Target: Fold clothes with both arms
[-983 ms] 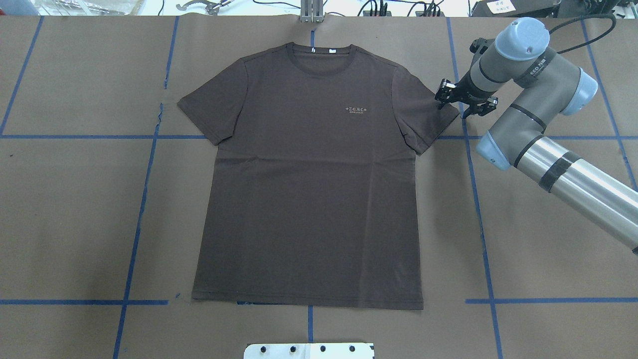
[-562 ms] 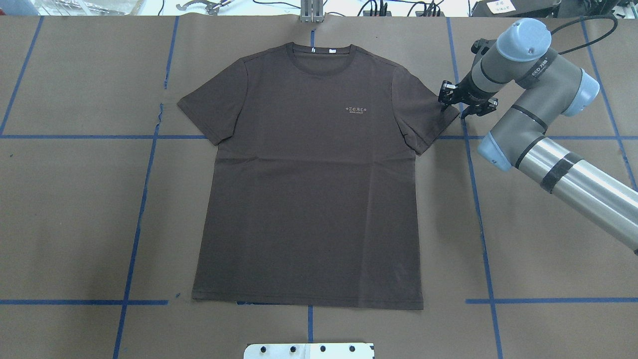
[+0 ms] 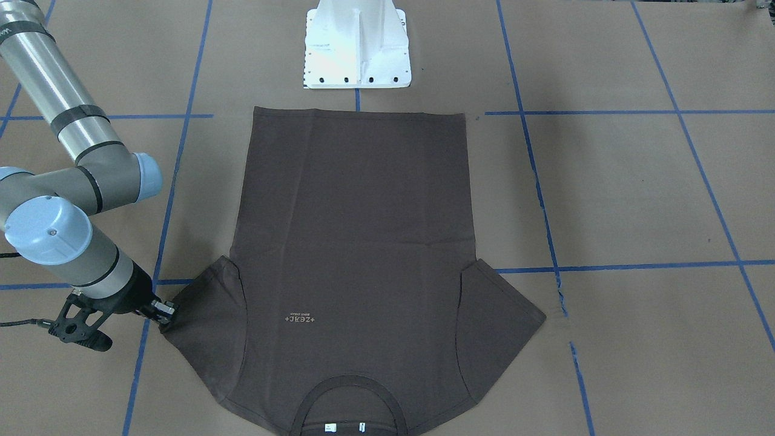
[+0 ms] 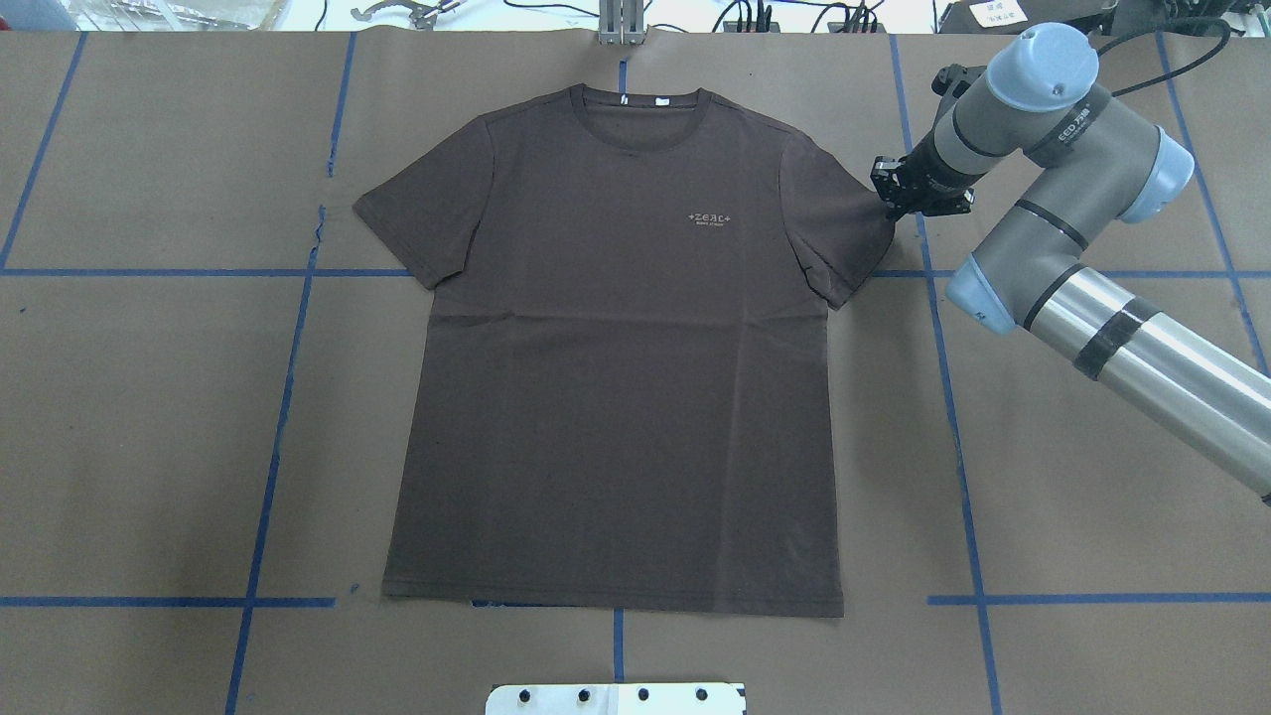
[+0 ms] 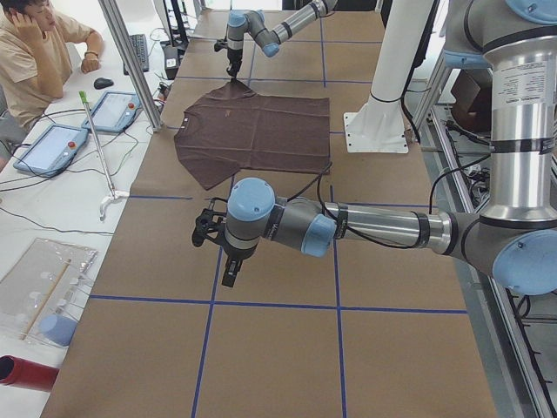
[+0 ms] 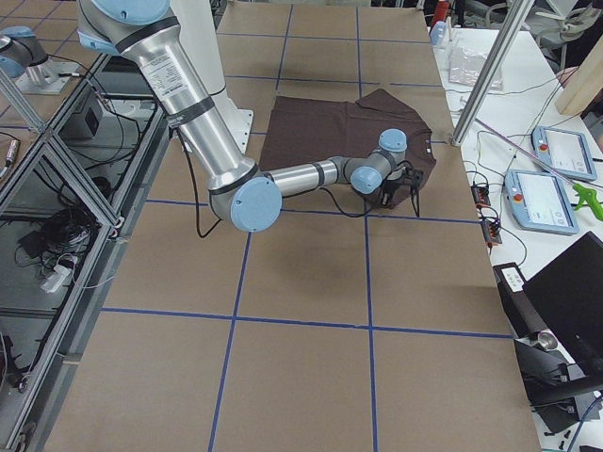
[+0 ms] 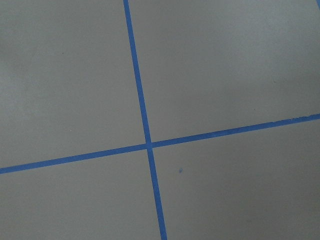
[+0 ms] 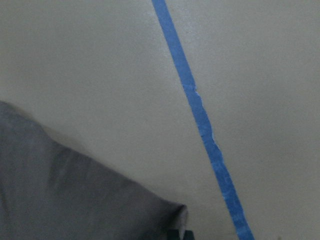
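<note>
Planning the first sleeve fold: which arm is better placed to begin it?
Right. The right gripper is shut on the T-shirt at its sleeve tip; the left gripper hangs over bare brown paper, far from the shirt.

Matt cloth T-shirt (image 4: 616,397) lies on matt paper table cover (image 4: 149,417).

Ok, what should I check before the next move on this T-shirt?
1. Right gripper on the T-shirt sleeve corner: ok, jaws closed on it.
2. Left gripper at the other sleeve: not ok, it hovers over bare table, away from the shirt.
3. Left gripper open: cannot tell.
4. Shirt body spread flat, face up: ok.
</note>
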